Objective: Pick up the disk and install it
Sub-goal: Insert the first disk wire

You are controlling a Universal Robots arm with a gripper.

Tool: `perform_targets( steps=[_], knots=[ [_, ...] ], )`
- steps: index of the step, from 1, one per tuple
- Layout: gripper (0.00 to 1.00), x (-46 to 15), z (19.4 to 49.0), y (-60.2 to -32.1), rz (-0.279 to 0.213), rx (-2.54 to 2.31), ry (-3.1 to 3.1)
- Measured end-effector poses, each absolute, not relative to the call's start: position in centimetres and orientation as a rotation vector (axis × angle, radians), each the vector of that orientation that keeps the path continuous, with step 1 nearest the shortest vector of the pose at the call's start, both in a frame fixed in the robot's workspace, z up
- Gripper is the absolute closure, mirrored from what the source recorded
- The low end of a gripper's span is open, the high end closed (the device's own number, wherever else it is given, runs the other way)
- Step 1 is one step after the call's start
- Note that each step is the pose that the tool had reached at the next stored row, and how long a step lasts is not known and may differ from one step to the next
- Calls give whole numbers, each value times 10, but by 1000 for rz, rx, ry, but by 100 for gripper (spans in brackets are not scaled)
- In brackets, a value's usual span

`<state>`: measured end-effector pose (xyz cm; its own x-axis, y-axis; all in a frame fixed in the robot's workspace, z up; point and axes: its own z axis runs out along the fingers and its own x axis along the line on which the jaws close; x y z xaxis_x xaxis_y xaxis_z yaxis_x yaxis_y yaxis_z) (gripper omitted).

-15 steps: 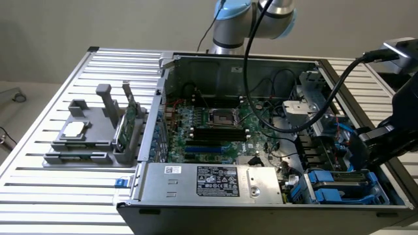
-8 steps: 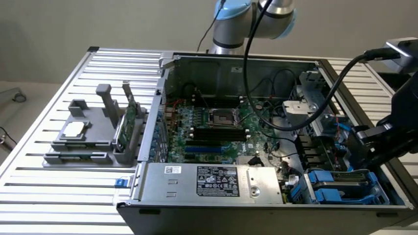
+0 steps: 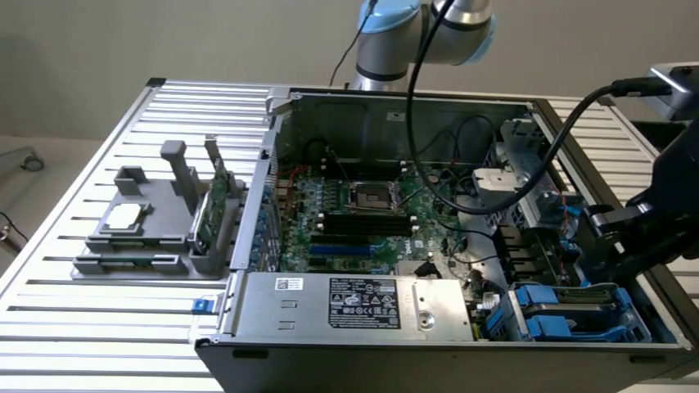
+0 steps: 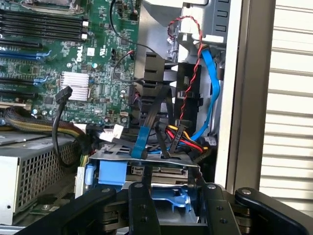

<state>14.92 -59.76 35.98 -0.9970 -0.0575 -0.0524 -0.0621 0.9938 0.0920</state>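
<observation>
I hold the jaws spread, pinching nothing, just above the disk [image 3: 574,300]. It lies in the computer case [image 3: 437,364] at the exterior view's lower right. That spread, I judge, would straddle its blue carrier.

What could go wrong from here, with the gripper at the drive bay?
1. The red, yellow and black wires and the blue flat cable lie right beside the drive bay; the gripper could snag or pinch them.
2. The case wall runs close beside the gripper, so a sideways drift might strike it.
</observation>
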Motion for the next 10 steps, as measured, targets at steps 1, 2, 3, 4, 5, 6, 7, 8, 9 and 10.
perform_targets(
  steps=[1, 2, 3, 4, 5, 6, 7, 8, 9, 10],
  knots=[
    [58, 149, 360, -598, 147, -80, 3088],
    [58, 149, 360, -598, 151, -68, 3089],
    [58, 148, 360, -598, 153, -55, 3090],
    [58, 148, 360, -598, 156, -43, 3092],
    [58, 148, 360, -598, 159, -30, 3092],
    [58, 148, 360, -598, 162, -17, 3093],
    [58, 147, 360, -598, 164, -4, 3094],
    [58, 147, 360, -598, 166, 9, 3095],
    [58, 147, 360, -598, 168, 22, 3095],
    [58, 146, 360, -598, 170, 37, 3095]
  ],
)
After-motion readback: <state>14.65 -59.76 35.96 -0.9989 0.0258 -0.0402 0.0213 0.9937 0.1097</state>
